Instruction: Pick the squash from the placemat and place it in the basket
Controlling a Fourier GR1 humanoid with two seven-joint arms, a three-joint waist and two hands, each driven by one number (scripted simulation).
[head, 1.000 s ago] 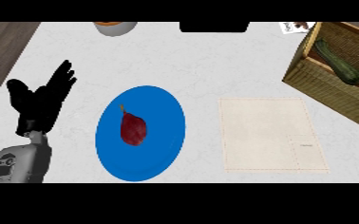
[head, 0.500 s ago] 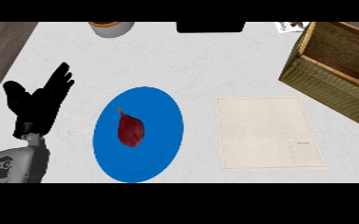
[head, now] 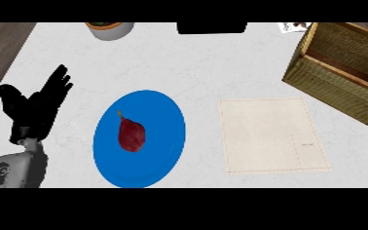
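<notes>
Head view: the left hand (head: 36,108) shows at the left edge of the counter (head: 215,63), its grey forearm (head: 22,168) coming up from the lower left corner. Its fingers (head: 56,80) are straight and spread, pointing up and a little right, with the thumb (head: 10,97) out to the left; it holds nothing. The right hand does not show.

Just right of the hand lies a blue plate (head: 140,139). On the plate, left of its middle, sits a dark red pear (head: 131,134) with a short stem pointing up and left. The pear lies to the right of and below the fingers, well apart from them, with a strip of bare counter and the plate's rim between. Nothing touches it.

Right of the plate, apart from it, a pale placemat (head: 271,135) lies flat, with nothing on it. At the upper right corner stands a woven basket (head: 332,66), cut off by the right edge, its near corner just above the placemat.

Along the top edge are a grey pot (head: 109,29) at the left, a black object (head: 212,28) in the middle, and a small card (head: 293,27) beside the basket
</notes>
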